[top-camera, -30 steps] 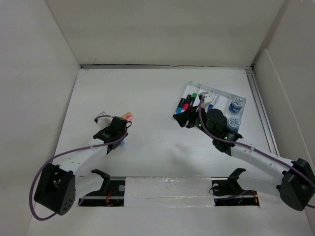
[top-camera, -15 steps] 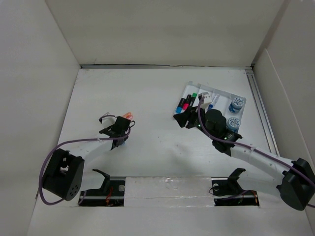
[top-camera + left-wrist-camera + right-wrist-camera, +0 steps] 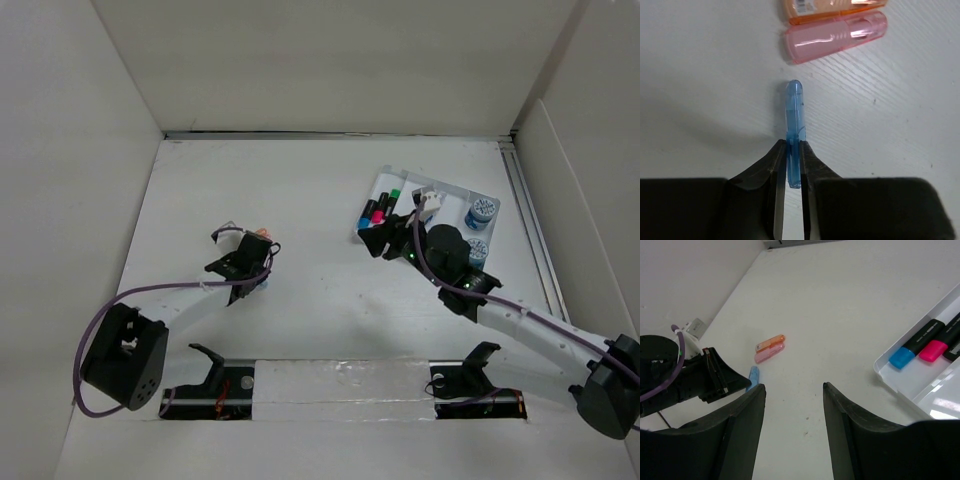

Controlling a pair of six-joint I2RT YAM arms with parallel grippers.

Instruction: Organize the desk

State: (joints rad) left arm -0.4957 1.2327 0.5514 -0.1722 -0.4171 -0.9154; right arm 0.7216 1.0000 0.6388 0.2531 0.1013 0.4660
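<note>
The worktop point(image 3: 300, 190), walled in white, looks partly organized: its tray point(image 3: 935, 385) holds markers point(image 3: 378, 210) and two blue-lidded jars point(image 3: 482, 212). Well left of the tray, the left end effector point(image 3: 792, 150) is closed on a blue plastic piece point(image 3: 794, 115), with a pink piece point(image 3: 835, 37) and an orange piece point(image 3: 832, 6) loose just beyond it. The right end effector point(image 3: 794, 386) hovers open and empty beside the tray.

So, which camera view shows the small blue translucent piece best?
The left wrist view: the blue translucent piece lies close and central, pinched by the left end effector. The right wrist view shows it small, beside that end effector. In the top view it is only a blue speck.
</note>
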